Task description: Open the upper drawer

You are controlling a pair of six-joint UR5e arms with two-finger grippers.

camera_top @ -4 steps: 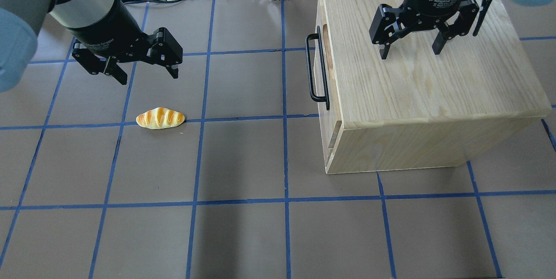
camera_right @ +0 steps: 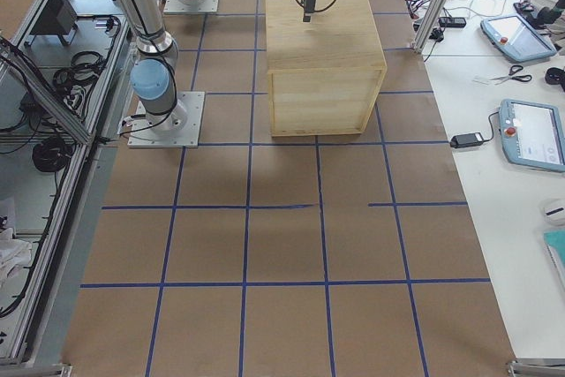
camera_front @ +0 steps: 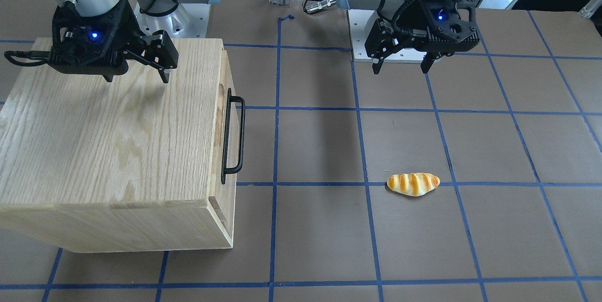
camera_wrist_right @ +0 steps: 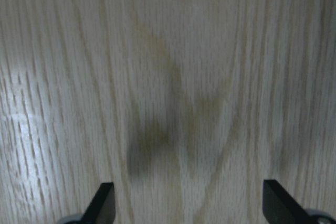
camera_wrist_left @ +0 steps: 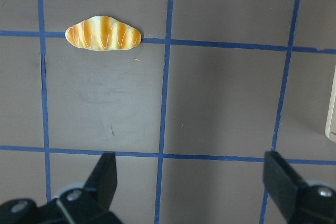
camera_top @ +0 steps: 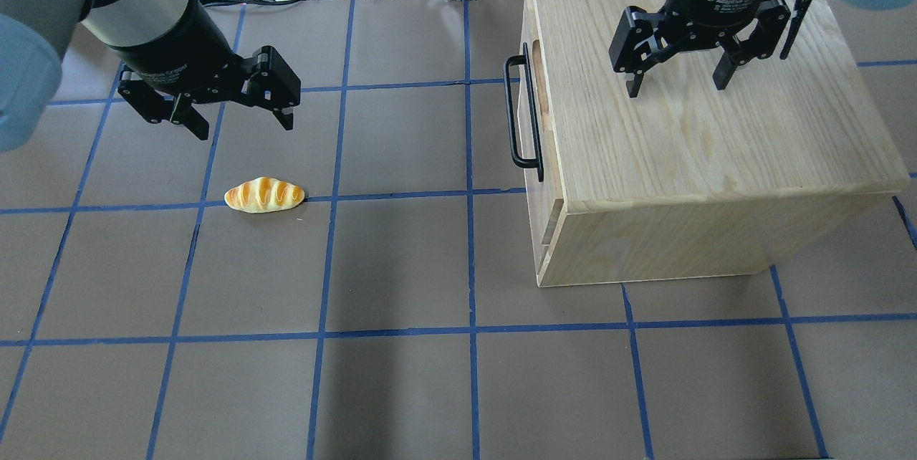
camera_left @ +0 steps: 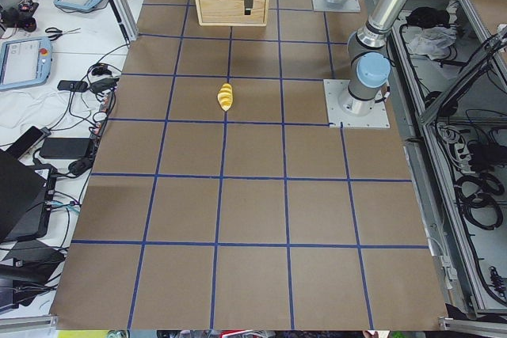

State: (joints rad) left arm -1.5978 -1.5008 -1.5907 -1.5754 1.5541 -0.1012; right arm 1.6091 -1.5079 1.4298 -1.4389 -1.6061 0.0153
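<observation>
Overhead view: cabinet (camera_top: 702, 145) is sitting at about 2 o'clock on the table (camera_top: 401, 374), with its front facing 9 o'clock. Upper drawer (camera_front: 224, 76) is sitting fully pushed in, flush with the cabinet front, just under the top edge; its black bar handle (camera_top: 510, 112) is sticking out toward 9 o'clock with nothing touching it. Right pincer (camera_top: 676, 86) is hovering over the cabinet's top panel, toward its 12 o'clock end, fingers pointing down, spread wide and pinching nothing; the right wrist view is showing only oak grain between the two fingertips (camera_wrist_right: 105, 200). The tips are not touching the wood. Left pincer (camera_top: 245, 127) is hanging above bare table at about 10 o'clock, well apart from the cabinet, also spread wide and empty. Bread roll (camera_top: 264, 195) is lying flat on a blue grid line just at 6 o'clock of the left pincer, not in contact with it. Handle is lying between the two pincers, nearer the right one.
</observation>
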